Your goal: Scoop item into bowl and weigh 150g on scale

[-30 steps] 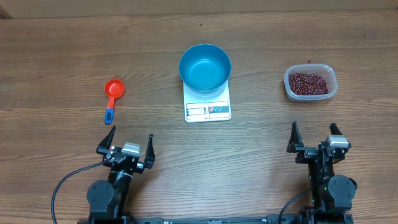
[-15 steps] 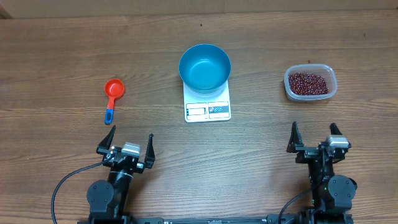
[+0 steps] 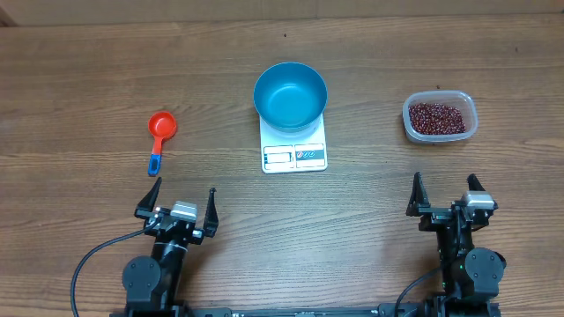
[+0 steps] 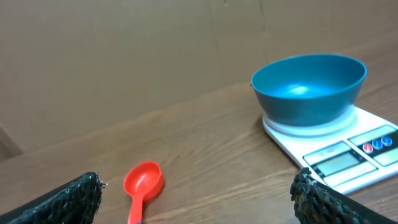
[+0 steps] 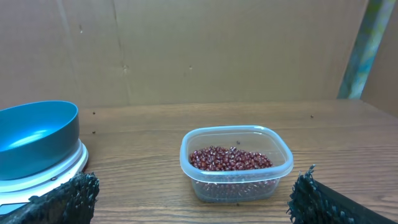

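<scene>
Your beans (image 3: 438,117) lay as a loose maroon heap of many tiny, glossy red-brown pieces. They covered the bottom of a clear rounded-square tub (image 3: 471,123) on the right side of the wooden table (image 3: 88,70). In the right wrist view the heap was shallow, well below the tub's rim, and one or two beans sat apart from the rest.

The bright blue bowl (image 3: 291,95) stood upright on the white scale (image 3: 294,156) at the middle of the table, well apart from the tub. It was round and deep with a smooth rim. Its inside showed only bare blue with a soft glare. The scale's display window and label panel faced your arms, and its readout was too small to read.

A red scoop (image 3: 160,132) with a blue end to its handle lay flat on the left, cup up.

Your left gripper (image 3: 185,189) sat near the scoop's handle without touching it, fingers spread wide and holding nothing. Your right gripper (image 3: 445,180) sat in front of the tub, fingers likewise apart and bare.
</scene>
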You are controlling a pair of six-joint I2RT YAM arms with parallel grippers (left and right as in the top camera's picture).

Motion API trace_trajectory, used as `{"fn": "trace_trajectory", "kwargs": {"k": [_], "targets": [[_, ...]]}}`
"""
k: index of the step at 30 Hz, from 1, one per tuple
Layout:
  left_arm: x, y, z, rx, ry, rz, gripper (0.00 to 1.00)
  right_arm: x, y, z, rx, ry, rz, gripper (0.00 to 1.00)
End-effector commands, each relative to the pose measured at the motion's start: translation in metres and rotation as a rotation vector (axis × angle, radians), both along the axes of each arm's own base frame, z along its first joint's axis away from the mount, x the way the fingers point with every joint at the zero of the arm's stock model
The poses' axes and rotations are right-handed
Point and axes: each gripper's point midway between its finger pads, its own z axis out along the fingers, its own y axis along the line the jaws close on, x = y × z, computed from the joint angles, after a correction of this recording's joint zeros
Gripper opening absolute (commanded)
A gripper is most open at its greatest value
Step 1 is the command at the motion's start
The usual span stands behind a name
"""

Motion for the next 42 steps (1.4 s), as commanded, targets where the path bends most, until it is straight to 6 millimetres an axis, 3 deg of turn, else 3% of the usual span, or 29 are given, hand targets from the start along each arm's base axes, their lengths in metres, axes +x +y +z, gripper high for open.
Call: {"fn": "trace_trajectory", "kwargs": {"k": [1,7,24,34,40,42], "targets": [[-0.006,0.003,0.040,-0.011,-0.085,0.018,1.00,0.000,0.000,-0.001,-0.001,-0.006,-0.001,1.00],[-0.005,0.003,0.065,-0.011,-0.080,0.018,1.00,0.000,0.000,-0.001,-0.001,-0.006,-0.001,1.00],[0.031,-0.003,0.093,-0.027,0.131,-0.014,1.00,0.000,0.000,-0.001,-0.001,-0.006,-0.001,1.00],[0.076,-0.004,0.099,-0.160,0.538,-0.013,1.00,0.000,0.000,-0.001,-0.001,-0.006,-0.001,1.00],[0.111,0.002,0.083,-0.188,0.802,-0.034,0.99,0.000,0.000,-0.001,-0.001,-0.006,-0.001,1.00],[0.128,0.008,0.075,-0.166,0.818,-0.014,1.00,0.000,0.000,-0.001,-0.001,-0.006,-0.001,1.00]]}}
